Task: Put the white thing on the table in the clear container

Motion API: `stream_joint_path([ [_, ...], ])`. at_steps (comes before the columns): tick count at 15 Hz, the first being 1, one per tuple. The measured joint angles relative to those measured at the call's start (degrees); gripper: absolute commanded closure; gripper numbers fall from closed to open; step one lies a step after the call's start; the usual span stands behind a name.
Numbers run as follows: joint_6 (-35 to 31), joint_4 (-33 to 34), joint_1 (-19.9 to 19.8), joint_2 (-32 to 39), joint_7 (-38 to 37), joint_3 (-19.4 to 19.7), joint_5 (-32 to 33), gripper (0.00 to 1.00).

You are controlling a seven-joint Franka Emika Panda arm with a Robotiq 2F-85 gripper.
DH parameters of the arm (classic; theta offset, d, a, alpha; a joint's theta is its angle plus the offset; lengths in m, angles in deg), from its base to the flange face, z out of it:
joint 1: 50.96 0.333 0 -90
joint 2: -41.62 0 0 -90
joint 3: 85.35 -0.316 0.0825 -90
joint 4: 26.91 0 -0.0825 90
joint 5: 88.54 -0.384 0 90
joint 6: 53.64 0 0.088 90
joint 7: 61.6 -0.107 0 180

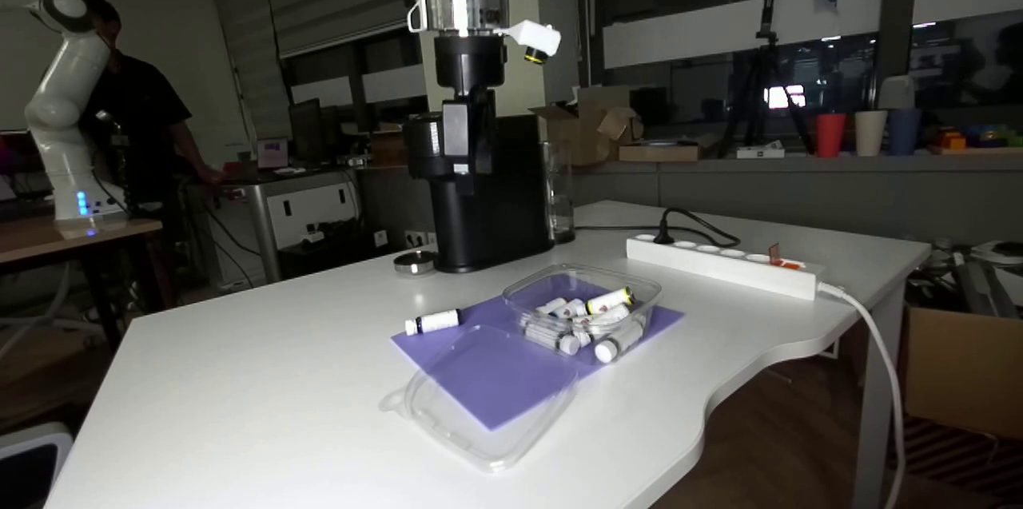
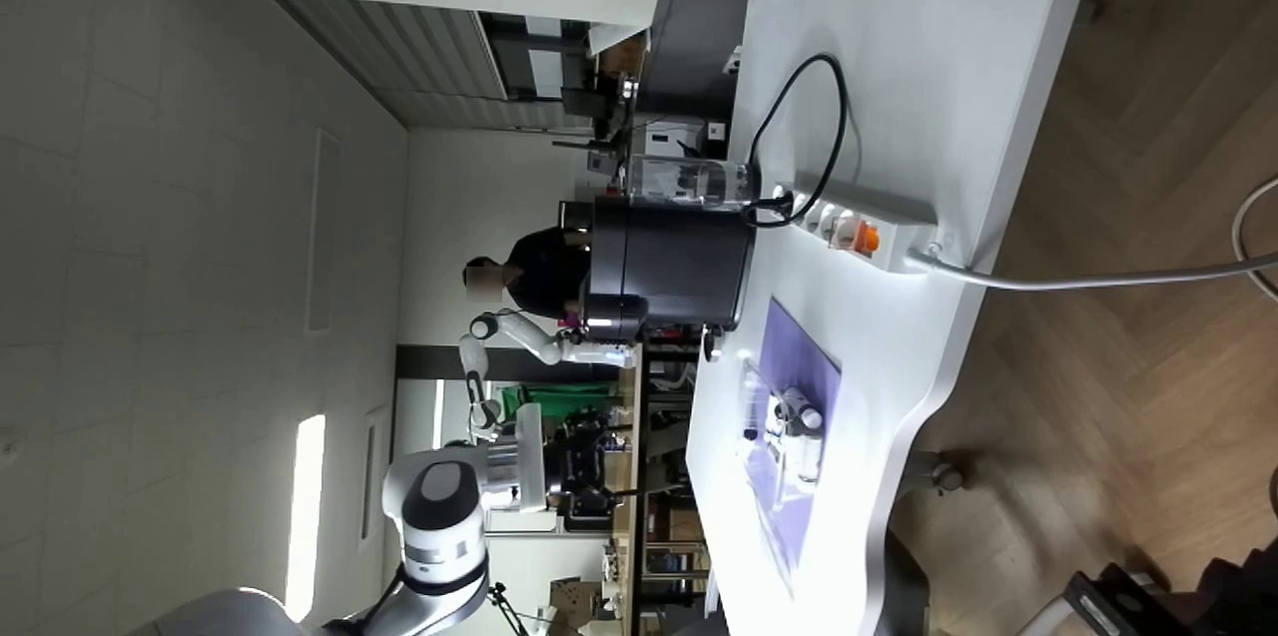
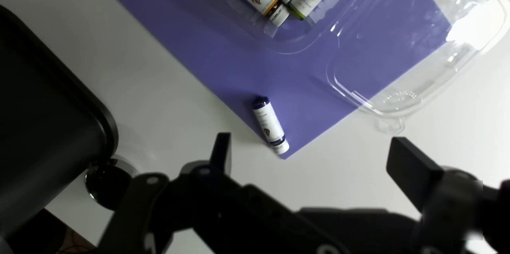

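Note:
The white thing is a small bottle [image 1: 432, 322] with a white label, white cap and dark base. It lies on its side at a corner of the purple sheet, and it also shows in the wrist view [image 3: 269, 123]. The clear container [image 1: 519, 305] stands on the purple sheet [image 1: 499, 373] with several similar bottles in it; its near corner shows in the wrist view [image 3: 287, 50]. My gripper [image 1: 467, 173] is high above the table, pointing down. In the wrist view its fingers [image 3: 312, 144] are wide apart with nothing between them; the bottle lies below and ahead of them.
A clear lid [image 1: 435, 417] lies partly on the sheet beside the container. A tall black machine [image 1: 495, 229] stands behind, with a small round dish [image 1: 415, 263] by it. A white power strip [image 1: 719, 265] with a cable lies to one side.

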Motion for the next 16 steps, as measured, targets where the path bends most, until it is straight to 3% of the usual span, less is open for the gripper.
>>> stream_joint_path([
  [12, 0.5, -0.2, -1.0, -1.6, 0.0, -0.9, 0.0, 0.0],
  [16, -2.6, 0.5, -2.4, 0.7, 4.4, -2.5, 1.2, 0.0],
])
